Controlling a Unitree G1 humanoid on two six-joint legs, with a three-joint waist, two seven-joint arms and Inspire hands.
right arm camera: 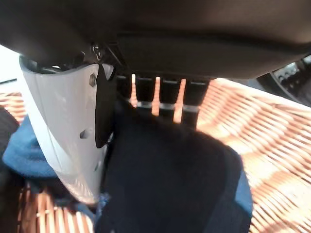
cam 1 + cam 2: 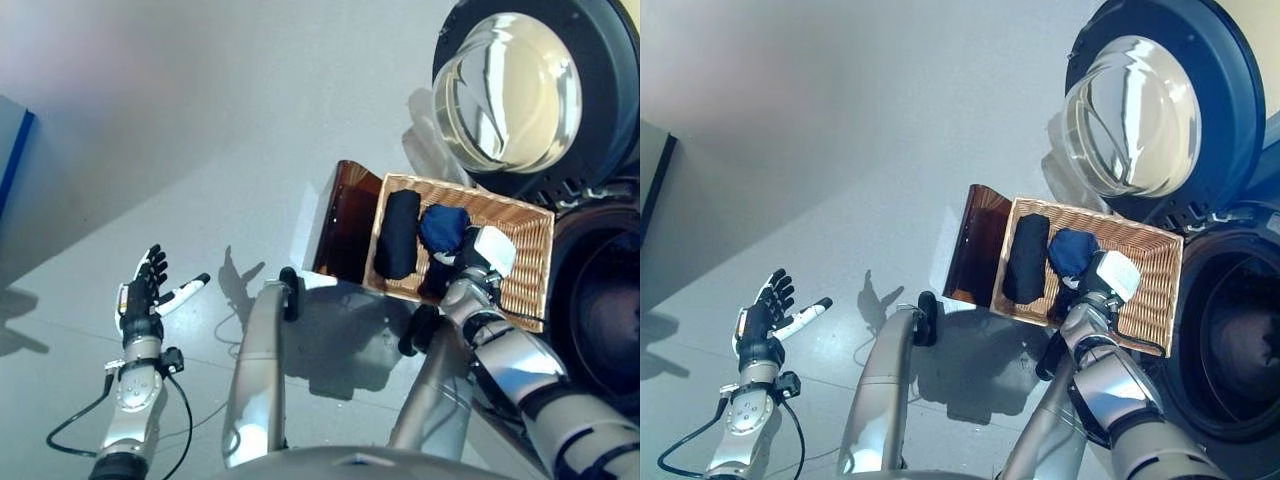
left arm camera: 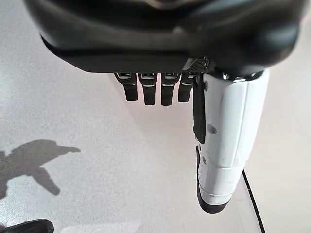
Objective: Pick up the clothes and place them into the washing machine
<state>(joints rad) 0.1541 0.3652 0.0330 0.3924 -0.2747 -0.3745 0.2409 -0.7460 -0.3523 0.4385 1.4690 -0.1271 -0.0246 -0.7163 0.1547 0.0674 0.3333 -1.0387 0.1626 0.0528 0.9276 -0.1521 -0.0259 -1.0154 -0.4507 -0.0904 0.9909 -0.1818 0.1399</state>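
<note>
A wicker basket (image 2: 522, 216) holds a rolled black cloth (image 2: 397, 235), a blue cloth (image 2: 443, 228) and another dark cloth (image 1: 170, 179). My right hand (image 2: 472, 265) is down inside the basket, between the blue cloth and the basket's right half. In the right wrist view it rests over the dark cloth, with its white-covered thumb (image 1: 63, 126) lying straight beside the cloth. The washing machine's drum (image 2: 1230, 340) gapes at the right, its round glass door (image 2: 510, 90) swung wide. My left hand (image 2: 145, 290) hovers over the floor at lower left, open and holding nothing.
The basket rests on a brown stand (image 2: 345, 215) just left of the machine. A blue panel edge (image 2: 15, 160) shows at the far left. Grey floor (image 2: 200, 120) spreads across the rest of the view.
</note>
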